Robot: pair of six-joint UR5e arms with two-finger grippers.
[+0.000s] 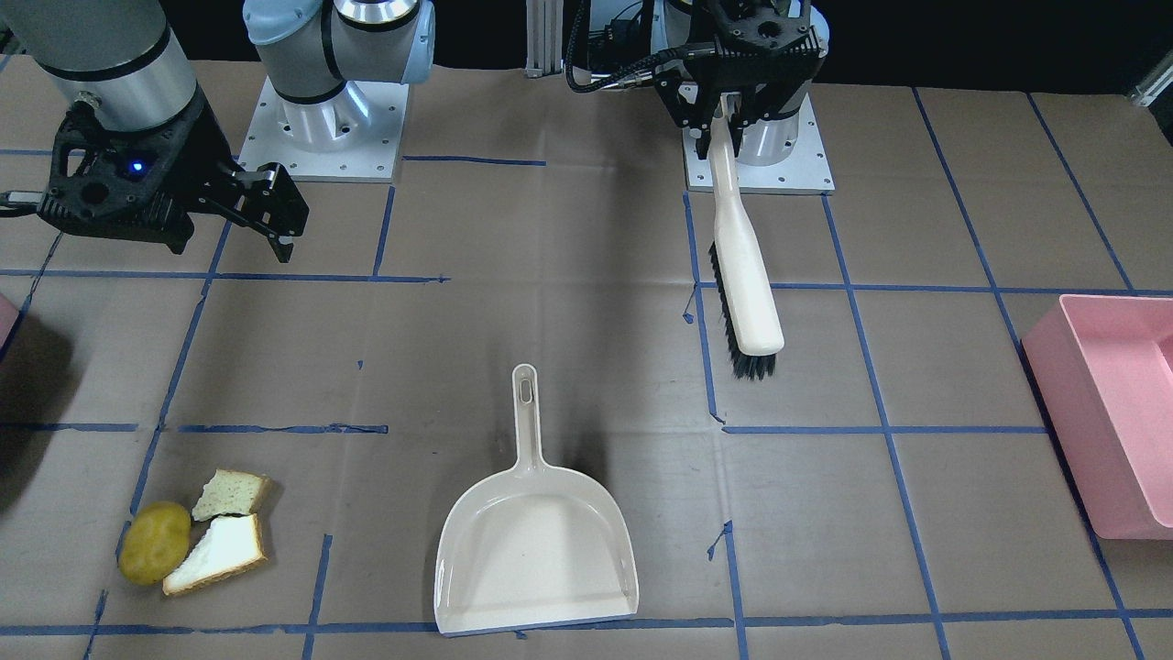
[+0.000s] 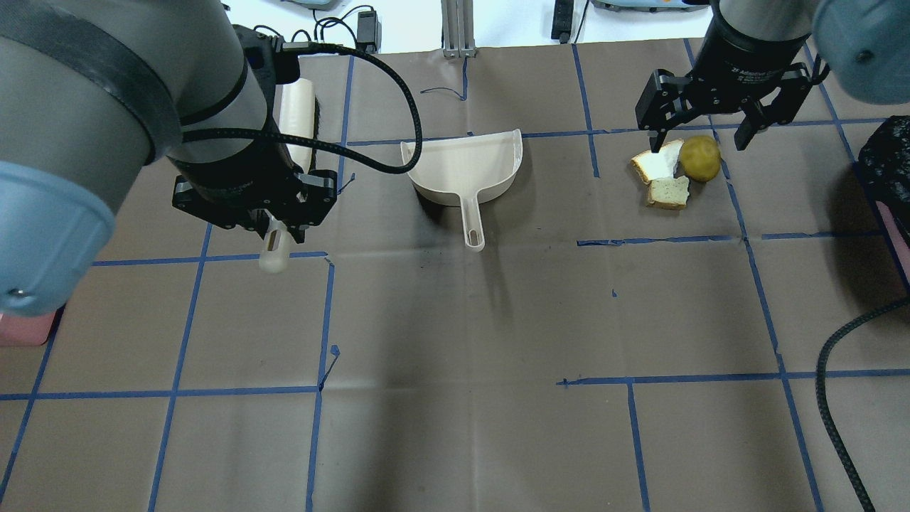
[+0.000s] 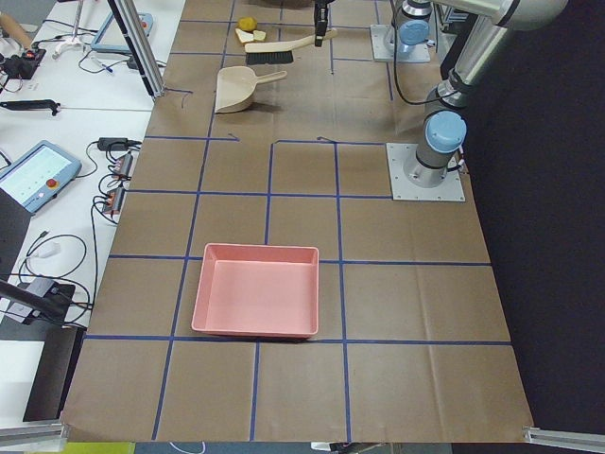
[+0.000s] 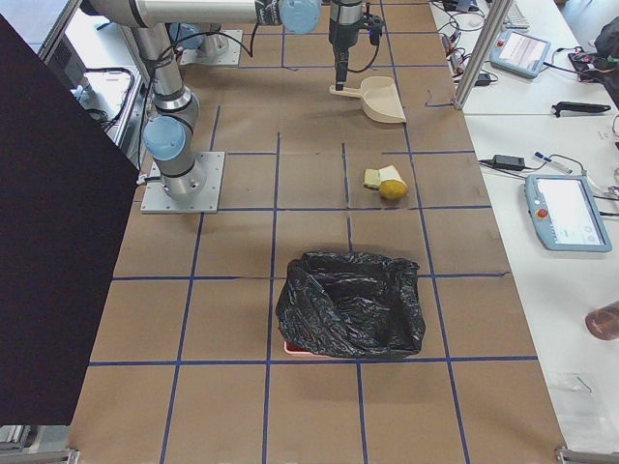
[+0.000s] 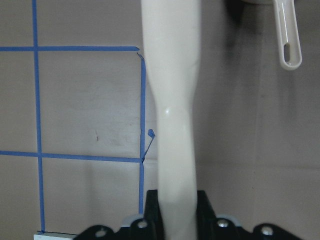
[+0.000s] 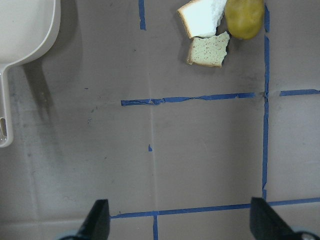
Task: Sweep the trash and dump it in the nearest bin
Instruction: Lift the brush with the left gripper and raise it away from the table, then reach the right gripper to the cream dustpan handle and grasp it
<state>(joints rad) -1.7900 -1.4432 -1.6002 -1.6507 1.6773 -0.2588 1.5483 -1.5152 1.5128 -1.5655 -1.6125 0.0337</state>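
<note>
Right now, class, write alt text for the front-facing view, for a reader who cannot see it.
The left gripper holds a cream brush by its handle. An empty cream dustpan lies mid-table; a yellow-brown lump and two bread slices huddle off to one side, and the right gripper hangs open, holding nothing.

Yellow-brown potato [image 1: 154, 543] touching two crusted bread slices [image 1: 218, 554]

"What's the left gripper [image 1: 724, 115] doing?"
"Clamped round the brush [image 1: 747, 275] handle, wrist pointing down."
"And the right gripper [image 2: 698, 139]?"
"Hangs at the left of the front view, pointing down, jaws spread wide."
</note>
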